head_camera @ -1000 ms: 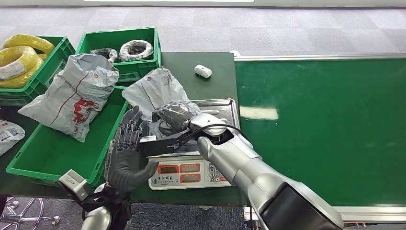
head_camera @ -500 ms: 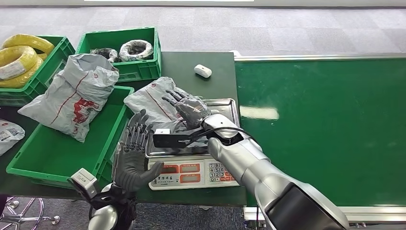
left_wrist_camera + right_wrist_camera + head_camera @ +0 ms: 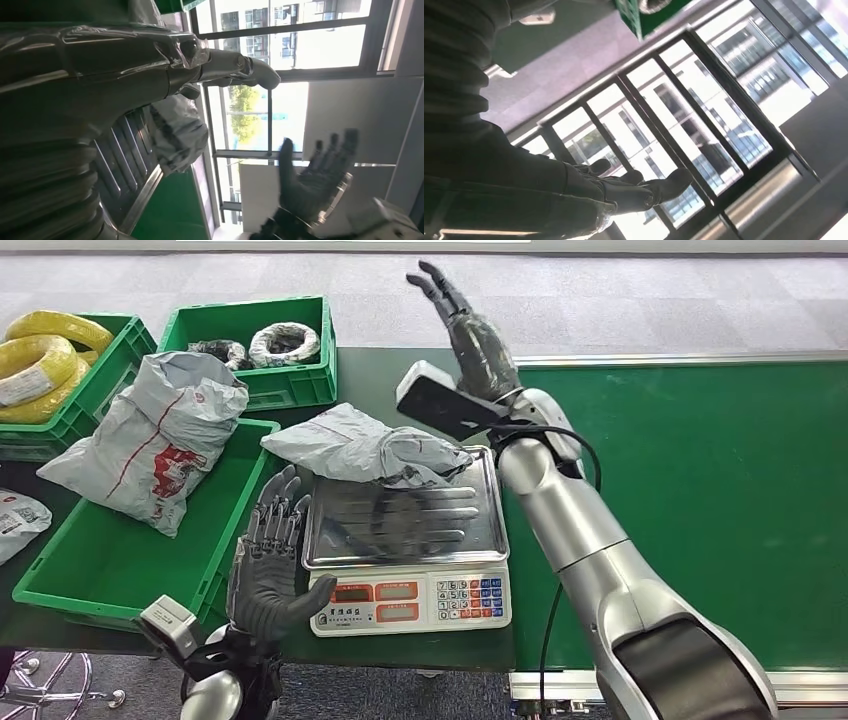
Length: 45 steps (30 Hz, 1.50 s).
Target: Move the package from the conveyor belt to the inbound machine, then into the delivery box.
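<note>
Raised well clear of the scale since the earlier frames, the right hand [image 3: 470, 325] is shown with fingers spread and nothing held. The package [image 3: 365, 448] has been left lying on the rear edge of the scale pan [image 3: 405, 525], overhanging toward the tabletop [image 3: 385, 375]. The left hand [image 3: 270, 565], fingers apart and empty, stands beside the scale. A grasp around the package's bunched middle is advised before transfer to the green delivery box [image 3: 110, 560].

I see even, bright light in the head view. In both wrist views the windows [image 3: 300, 45] are overexposed, and the near hands look dark and blurred
</note>
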Motion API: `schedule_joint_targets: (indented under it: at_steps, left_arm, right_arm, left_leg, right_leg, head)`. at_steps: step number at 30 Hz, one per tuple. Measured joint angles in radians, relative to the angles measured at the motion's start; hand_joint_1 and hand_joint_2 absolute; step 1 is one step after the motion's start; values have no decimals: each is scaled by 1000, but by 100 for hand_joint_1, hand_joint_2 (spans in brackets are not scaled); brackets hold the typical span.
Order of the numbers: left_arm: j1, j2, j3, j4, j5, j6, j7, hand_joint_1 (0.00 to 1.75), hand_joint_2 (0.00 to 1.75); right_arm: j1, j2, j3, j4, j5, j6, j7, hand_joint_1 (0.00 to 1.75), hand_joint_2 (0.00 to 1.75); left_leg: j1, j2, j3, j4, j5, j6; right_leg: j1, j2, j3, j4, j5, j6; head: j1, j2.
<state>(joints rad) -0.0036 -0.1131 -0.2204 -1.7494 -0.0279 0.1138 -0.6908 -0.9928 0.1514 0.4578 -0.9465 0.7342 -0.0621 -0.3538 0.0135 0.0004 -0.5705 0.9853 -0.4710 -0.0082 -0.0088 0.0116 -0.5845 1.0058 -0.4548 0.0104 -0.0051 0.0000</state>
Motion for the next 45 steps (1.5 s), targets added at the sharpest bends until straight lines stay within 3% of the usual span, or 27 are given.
schedule_joint_targets:
  at_steps: [5,9,16,20,24,29,31,33,37,41,45]
  left_arm:
    - [24,5,4,-8,2,5,-7,0,175]
    - [29,8,4,-11,2,5,-8,0,175]
    - [50,12,4,-26,-34,54,-8,0,175]
    - [9,24,4,-22,-266,183,19,0,175]
    - [-57,29,5,-8,-369,216,56,0,175]
    - [-75,30,4,3,-381,221,66,0,175]
    - [-97,31,-3,14,-461,227,110,0,175]
    - [-170,34,-24,49,-670,211,220,0,175]
    - [-436,32,-115,219,-1067,114,439,0,175]
    - [-682,-1,-227,456,-1295,64,551,0,175]
    - [-820,-27,-337,660,-1470,48,617,0,175]
  right_arm:
    - [74,-51,-162,-322,-190,24,-59,0,175]
    - [124,-79,-237,-486,-230,29,-72,0,175]
    - [218,-111,-297,-649,-274,-38,-145,0,175]
    - [362,-106,-332,-783,-306,-82,-232,0,175]
    - [497,-91,-338,-882,-297,-106,-271,0,175]
    - [534,-88,-340,-928,-296,-111,-276,0,175]
    - [550,-85,-340,-942,-293,-111,-283,0,175]
    - [591,-72,-337,-963,-278,-111,-302,0,175]
    - [707,-37,-299,-1029,-233,-87,-334,0,175]
    - [784,-2,-259,-1100,-183,-53,-332,0,175]
    - [827,17,-243,-1146,-159,-56,-331,0,175]
  left_leg:
    - [-1,-1,-1,0,-1,0]
    - [-1,1,0,0,-1,0]
    - [0,0,0,0,-1,0]
    - [0,-6,0,0,-1,0]
    - [0,-5,0,0,-1,0]
    - [0,-5,0,0,-1,0]
    - [0,-7,1,0,0,0]
    - [0,-10,0,0,1,0]
    - [0,-14,-1,0,3,0]
    - [0,-11,0,0,3,0]
    - [-1,-10,-1,0,3,0]
  right_leg:
    - [0,-2,0,0,0,0]
    - [0,-1,0,0,0,0]
    - [0,-1,0,0,0,0]
    - [0,-6,2,-1,-2,1]
    - [0,-7,2,-1,-2,1]
    - [0,-7,2,-1,-2,1]
    - [0,-8,2,-1,-2,1]
    - [0,-11,2,-1,-2,1]
    - [0,-16,3,-1,-1,0]
    - [0,-14,3,-1,0,0]
    - [0,-12,2,-1,0,0]
  head:
    - [0,0]
    - [0,0]
    - [0,0]
    - [0,0]
    - [0,0]
    - [0,0]
    - [0,0]
    - [0,0]
    - [-1,0]
    - [-1,0]
    - [-1,0]
